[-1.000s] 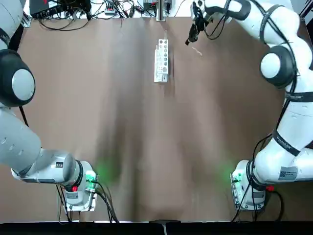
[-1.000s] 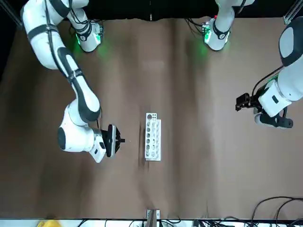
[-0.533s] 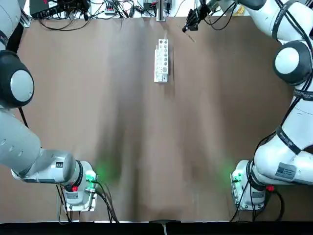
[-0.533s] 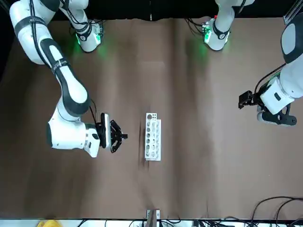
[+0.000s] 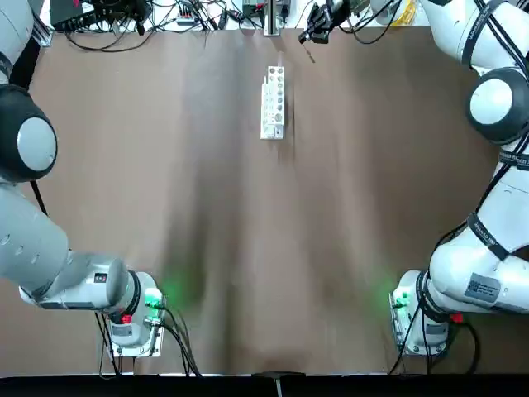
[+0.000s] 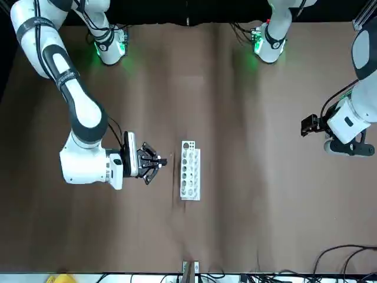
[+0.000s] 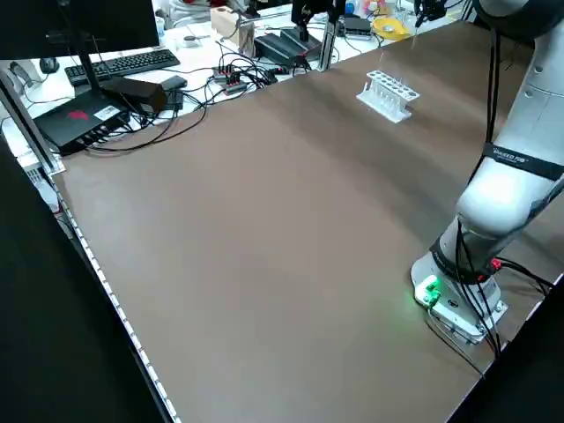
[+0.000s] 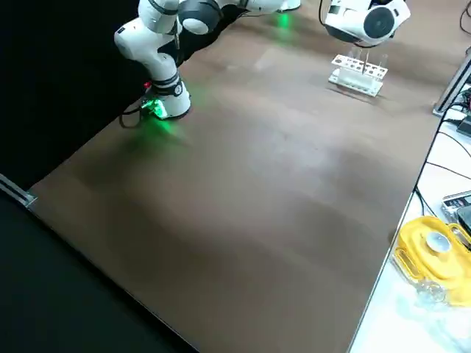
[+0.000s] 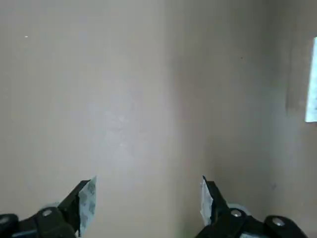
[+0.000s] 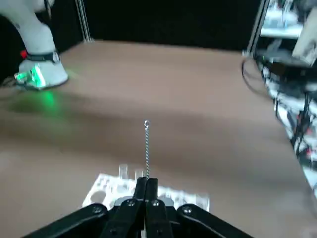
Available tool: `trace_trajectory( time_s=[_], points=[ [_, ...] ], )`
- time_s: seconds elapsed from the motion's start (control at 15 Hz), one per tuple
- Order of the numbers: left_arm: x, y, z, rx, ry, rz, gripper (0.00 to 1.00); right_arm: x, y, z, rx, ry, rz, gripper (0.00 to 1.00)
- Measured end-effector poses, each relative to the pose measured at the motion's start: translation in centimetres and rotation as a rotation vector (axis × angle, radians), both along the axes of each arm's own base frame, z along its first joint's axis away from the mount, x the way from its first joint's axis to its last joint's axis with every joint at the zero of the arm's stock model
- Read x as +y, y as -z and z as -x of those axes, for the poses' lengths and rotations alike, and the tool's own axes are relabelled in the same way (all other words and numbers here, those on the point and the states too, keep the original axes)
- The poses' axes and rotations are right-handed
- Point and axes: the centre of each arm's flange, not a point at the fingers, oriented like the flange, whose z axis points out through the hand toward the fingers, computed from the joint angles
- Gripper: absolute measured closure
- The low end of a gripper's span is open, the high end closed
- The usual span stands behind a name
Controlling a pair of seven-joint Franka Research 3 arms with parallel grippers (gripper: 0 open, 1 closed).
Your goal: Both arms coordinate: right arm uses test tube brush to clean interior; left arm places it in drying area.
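Assessing progress, we see the right gripper [image 10: 147, 180], one o'clock from the rack [image 5: 272, 103], pinching the brush [image 10: 147, 148]; the left gripper [image 9: 148, 193], front-view three o'clock, spreads empty. We judge cleaning and placement remain.

White rack [image 9: 311, 87] cut by left wrist view's edge, brush [image 10: 147, 148] base hidden between fingertips [image 10: 152, 191]

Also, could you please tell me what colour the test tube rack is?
The rack is white, which shows best in the front view.
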Motion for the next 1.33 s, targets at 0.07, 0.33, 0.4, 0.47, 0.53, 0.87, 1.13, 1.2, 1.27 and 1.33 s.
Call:
trace_trajectory(
  time_s=[0.07, 0.33, 0.4, 0.47, 0.53, 0.87, 1.13, 1.2, 1.27, 1.33],
  points=[
    [0.0, -0.1, 0.0, -0.002, -0.014, -0.011, 0.0, 0.4, 0.0, 0.2, 0.006, -0.001, -0.041, 0.98],
    [-0.2, -1.0, 0.3, -0.019, -0.089, -0.037, 0.0, 1.9, 0.1, 0.5, 0.015, 0.003, -0.206, 0.98],
    [-0.1, -1.2, 0.4, -0.024, -0.095, -0.037, 0.0, 2.4, 0.2, 0.6, 0.019, 0.007, -0.249, 0.98],
    [-0.1, -1.5, 0.5, -0.028, -0.102, -0.037, 0.0, 2.8, 0.3, 0.8, 0.026, 0.011, -0.282, 0.98],
    [-0.1, -1.8, 0.6, -0.032, -0.104, -0.037, 0.0, 3.3, 0.6, 0.9, 0.036, 0.014, -0.306, 0.98],
    [-0.8, -2.3, 1.0, -0.039, -0.095, -0.035, 0.0, 5.3, 1.3, 1.0, 0.025, 0.042, -0.404, 0.98],
    [-1.5, -2.3, 1.0, -0.039, -0.092, -0.034, 0.0, 5.8, 1.2, 0.0, 0.009, 0.106, -0.445, 0.98],
    [-1.5, -2.3, 1.0, -0.039, -0.092, -0.034, 0.0, 5.8, 1.2, -0.2, -0.004, 0.125, -0.444, 0.98],
    [-1.5, -2.3, 1.0, -0.039, -0.092, -0.034, 0.0, 5.7, 1.2, -0.4, -0.018, 0.136, -0.443, 0.98],
    [-1.5, -2.3, 1.0, -0.039, -0.092, -0.034, 0.0, 5.7, 1.2, -0.6, -0.024, 0.144, -0.446, 0.98]
  ],
)
